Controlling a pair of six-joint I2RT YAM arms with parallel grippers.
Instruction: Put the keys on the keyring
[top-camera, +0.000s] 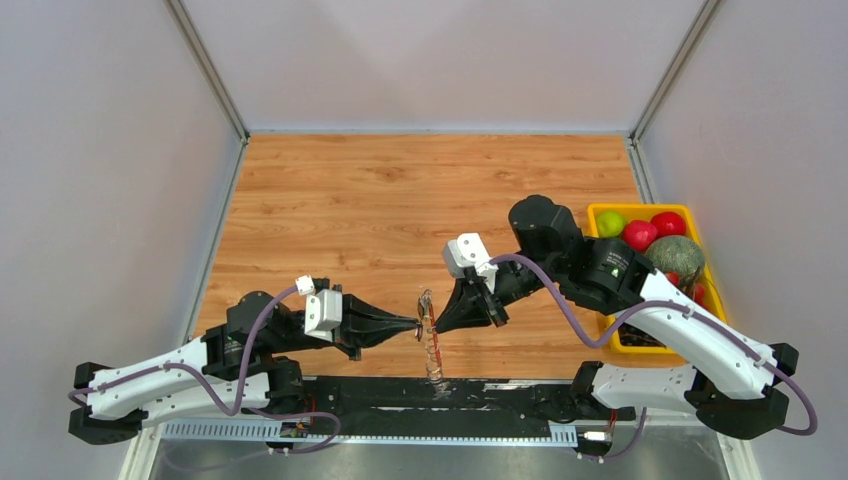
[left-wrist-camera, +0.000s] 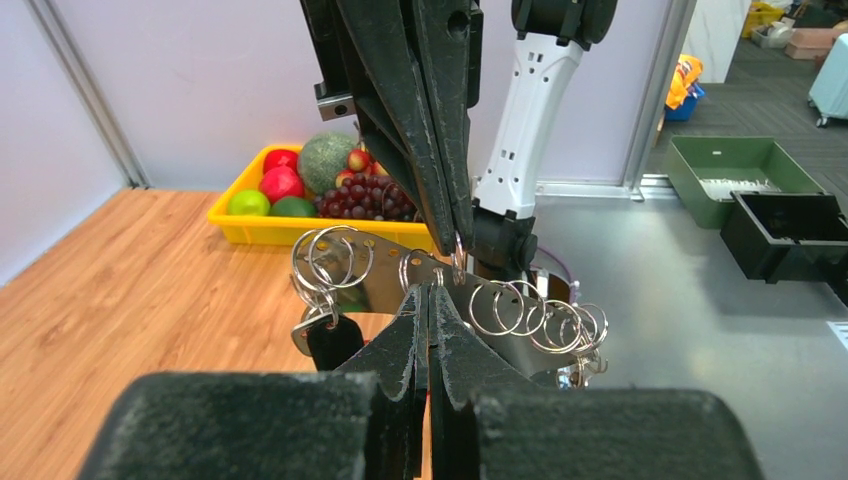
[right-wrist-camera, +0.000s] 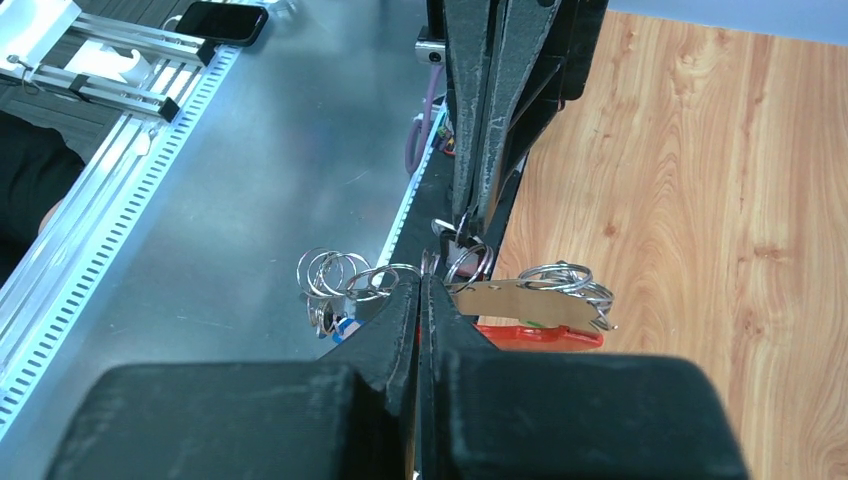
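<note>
The keyring (top-camera: 430, 345) hangs between my two grippers over the table's near edge. It is a silvery plate (left-wrist-camera: 385, 275) carrying several split rings, with a red loop (right-wrist-camera: 540, 336) behind it. My left gripper (top-camera: 415, 325) is shut on a small metal piece by the plate's top edge. My right gripper (top-camera: 438, 323) comes in from the opposite side, shut on a ring at the plate's top edge (right-wrist-camera: 421, 282). A black-headed key (left-wrist-camera: 331, 342) dangles from the rings at one end. A small blue tag (right-wrist-camera: 343, 327) shows under the rings in the right wrist view.
A yellow basket (top-camera: 640, 209) of fruit sits at the table's right, beside my right arm. Beyond the table edge are a metal floor with a slotted rail (right-wrist-camera: 90, 215), a phone (right-wrist-camera: 220, 20), a green bin (left-wrist-camera: 740, 165) and a black bin (left-wrist-camera: 790, 230).
</note>
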